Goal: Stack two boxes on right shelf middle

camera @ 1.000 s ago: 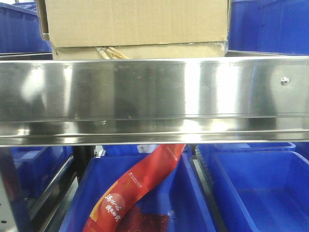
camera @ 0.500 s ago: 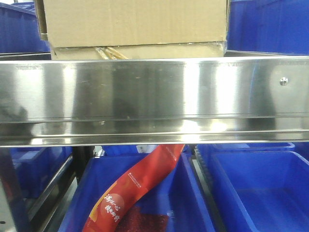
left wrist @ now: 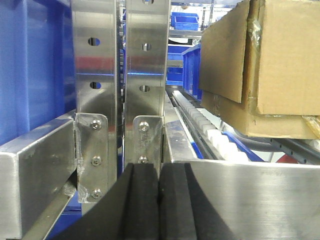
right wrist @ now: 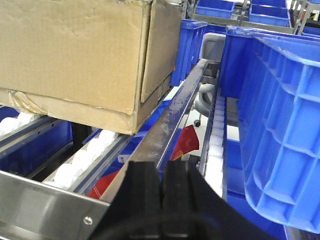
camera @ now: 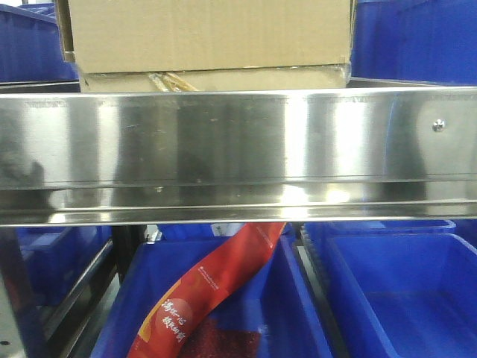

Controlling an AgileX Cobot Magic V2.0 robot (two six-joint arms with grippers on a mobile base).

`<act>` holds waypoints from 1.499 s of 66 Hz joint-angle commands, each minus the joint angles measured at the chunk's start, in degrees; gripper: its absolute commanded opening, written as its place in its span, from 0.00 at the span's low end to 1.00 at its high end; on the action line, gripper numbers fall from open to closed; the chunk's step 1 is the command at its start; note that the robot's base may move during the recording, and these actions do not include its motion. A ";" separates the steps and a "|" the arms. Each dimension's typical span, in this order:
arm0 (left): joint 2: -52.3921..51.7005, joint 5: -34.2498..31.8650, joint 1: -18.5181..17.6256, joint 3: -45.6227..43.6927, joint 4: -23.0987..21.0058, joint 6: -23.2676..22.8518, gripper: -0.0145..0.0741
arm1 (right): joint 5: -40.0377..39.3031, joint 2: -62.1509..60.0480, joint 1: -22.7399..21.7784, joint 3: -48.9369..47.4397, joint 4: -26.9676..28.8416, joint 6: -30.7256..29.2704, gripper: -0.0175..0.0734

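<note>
One cardboard box is sitting on your shelf (camera: 238, 145) rollers | left gripper (left wrist: 159, 200) pressing pads together, holding nothing | right gripper (right wrist: 162, 200) likewise, empty, beside blue bin (right wrist: 280, 115)

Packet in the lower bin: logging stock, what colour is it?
Red packet with yellow lettering, clearest in the front-facing view.

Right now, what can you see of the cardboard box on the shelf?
One brown cardboard box stands on the steel shelf. Its flaps hang down outside on some sides. The box rests on white rollers, with crinkled clear tape at its corners. A side flap stands slightly open. No gripper touches it; blue bins stand beside.
</note>
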 commanded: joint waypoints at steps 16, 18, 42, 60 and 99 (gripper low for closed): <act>-0.28 -1.10 -0.24 -0.06 -0.05 0.02 0.04 | -1.50 -0.26 -0.63 0.15 -0.51 -0.37 0.02; -0.28 -1.10 -0.24 -0.06 -0.05 0.02 0.04 | -1.61 -0.26 -0.98 0.15 -0.51 -0.15 0.02; -0.28 -1.10 -0.24 -0.06 -0.05 0.02 0.04 | -10.83 -10.47 -13.32 13.53 -5.67 8.63 0.02; -0.28 -1.10 -0.24 -0.06 -0.05 0.02 0.04 | -13.16 -22.94 -13.91 25.05 -5.67 9.15 0.02; -0.28 -1.10 -0.24 -0.06 -0.05 0.02 0.04 | -11.87 -22.94 -13.91 25.05 -5.99 9.15 0.02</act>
